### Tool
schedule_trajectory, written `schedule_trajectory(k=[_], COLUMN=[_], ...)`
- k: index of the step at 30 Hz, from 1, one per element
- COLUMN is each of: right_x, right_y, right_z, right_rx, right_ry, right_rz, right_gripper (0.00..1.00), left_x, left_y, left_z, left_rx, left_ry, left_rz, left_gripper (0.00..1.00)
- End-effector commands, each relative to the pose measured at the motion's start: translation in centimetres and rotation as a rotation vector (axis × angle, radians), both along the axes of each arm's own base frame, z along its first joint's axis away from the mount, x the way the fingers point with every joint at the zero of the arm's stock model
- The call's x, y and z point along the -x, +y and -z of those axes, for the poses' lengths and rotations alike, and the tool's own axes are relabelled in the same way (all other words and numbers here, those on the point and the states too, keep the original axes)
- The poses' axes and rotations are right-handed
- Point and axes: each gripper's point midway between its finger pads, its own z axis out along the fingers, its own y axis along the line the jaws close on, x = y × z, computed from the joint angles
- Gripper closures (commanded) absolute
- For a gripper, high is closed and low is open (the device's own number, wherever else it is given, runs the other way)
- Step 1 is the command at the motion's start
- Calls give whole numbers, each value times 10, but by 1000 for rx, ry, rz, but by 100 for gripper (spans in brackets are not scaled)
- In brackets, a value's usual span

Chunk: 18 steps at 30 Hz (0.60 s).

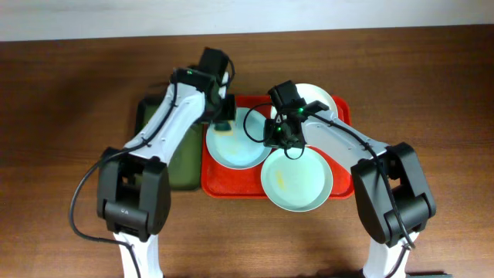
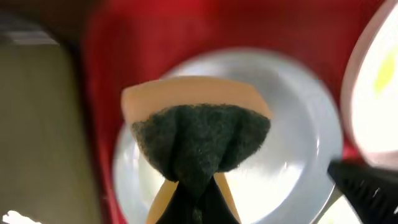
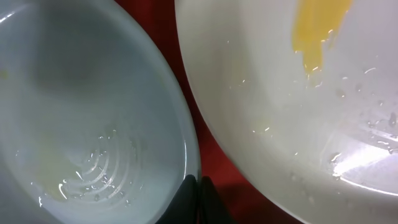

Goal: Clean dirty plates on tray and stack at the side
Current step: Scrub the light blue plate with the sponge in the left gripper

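1. You're dealing with the mint green plate point(image 1: 301, 185) first. It's sitting at the near edge of the red tray point(image 1: 212, 181) and overhanging the rim toward you. A nudge there is likely tipping it onto the table point(image 1: 62, 116).
2. The right gripper point(image 1: 282, 141) is hanging low mid-tray, fingers pressed together, right where two plate rims nearly meet. I can't tell if it's pinching a rim or only sitting against one. Sliding sideways from there is risking a dragged or flipped plate.
3. The left gripper point(image 1: 224, 120) is clamping the sponge point(image 2: 196, 124), folding it, over the left side of the light blue plate point(image 1: 235, 147). Contact isn't showing clearly. Pressing off-centre is risking the plate skating into its neighbours.
4. Both wrists are crowding that one plate, so you're risking an arm clash.
5. The white plate point(image 1: 320, 96) is sitting at the tray's far right corner, partly under the right arm. A yellow smear point(image 3: 317, 31) is showing beside the right fingers, so I'm judging cleaning unfinished.
6. The dark green tray point(image 1: 181, 166) is lying just beside the red tray's left edge, taking up stacking room.
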Motion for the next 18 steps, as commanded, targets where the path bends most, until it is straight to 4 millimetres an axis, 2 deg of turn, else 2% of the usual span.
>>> schedule_trajectory(k=[1,6,10,13,16,18], right_x=[4,4,4,4,4,4], right_y=[3,3,3,3,3,3], right_z=[6,6,6,6,6,6], right_rx=[-1,-1,-1,-1,-1,-1], right_ry=[17,17,18,18,18,17], right_rz=[-1,-1,-1,-1,-1,-1], right_gripper=[96,96,96,96,96,96], left_x=[-3,14,19,14,25,39], left_y=[12,9,9,26,14,-9], left_z=[0,43,61,66,86,96], left_rx=[-60,-92,-133,-225,-189,-97], left_ry=[-4,125,158,136,202,265], left_rz=[-22,-4,3,-57,-30,61], left_gripper=[100,100,100,100,100,100])
